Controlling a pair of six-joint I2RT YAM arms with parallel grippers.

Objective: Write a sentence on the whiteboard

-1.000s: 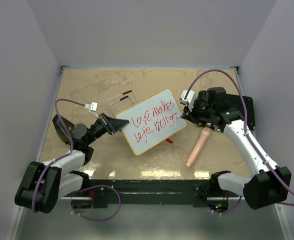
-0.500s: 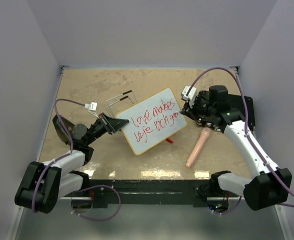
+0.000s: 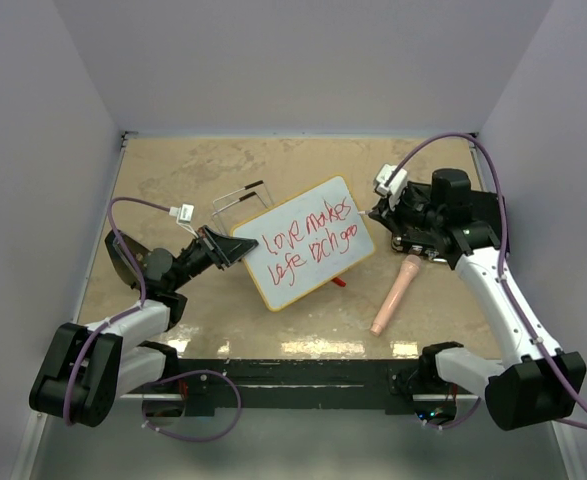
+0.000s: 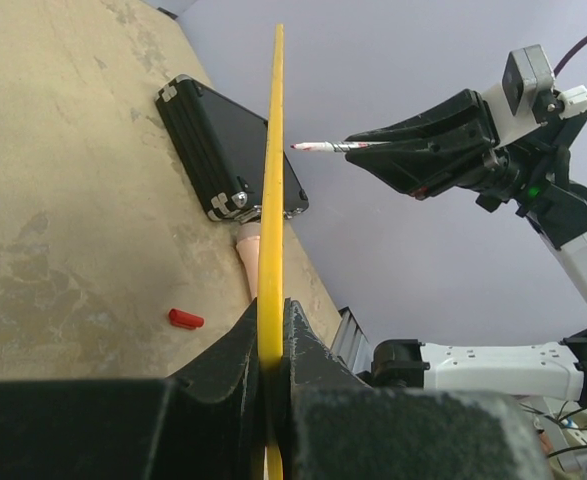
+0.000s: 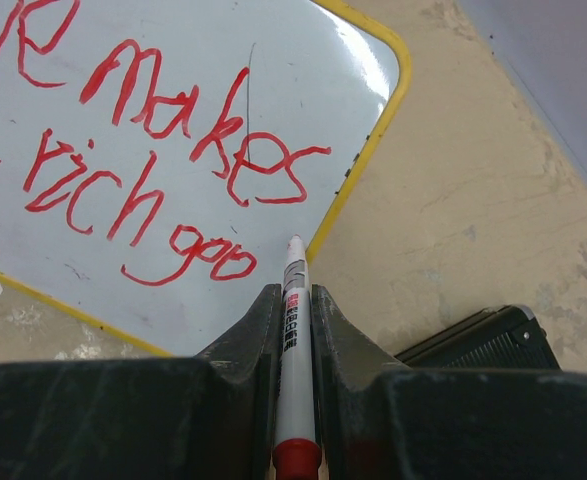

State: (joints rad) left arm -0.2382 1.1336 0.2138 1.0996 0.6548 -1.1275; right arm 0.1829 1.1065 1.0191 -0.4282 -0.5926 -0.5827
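the left gripper (image 3: 224, 248) is clamping the whiteboard (image 3: 318, 277) by its 9 o'clock edge, propping it tilted mid-table so its face is meeting the marker (image 5: 293, 300). the right gripper (image 3: 376, 214), at the board's 3 o'clock, is squeezing that marker, tip hovering just off the sentence (image 3: 308, 240).

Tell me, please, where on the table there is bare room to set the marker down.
Free: the far strip of table between back wall and whiteboard, and the near strip between whiteboard and front edge. Crowded: the right side, with the black case, pink handle, red cap and right gripper.
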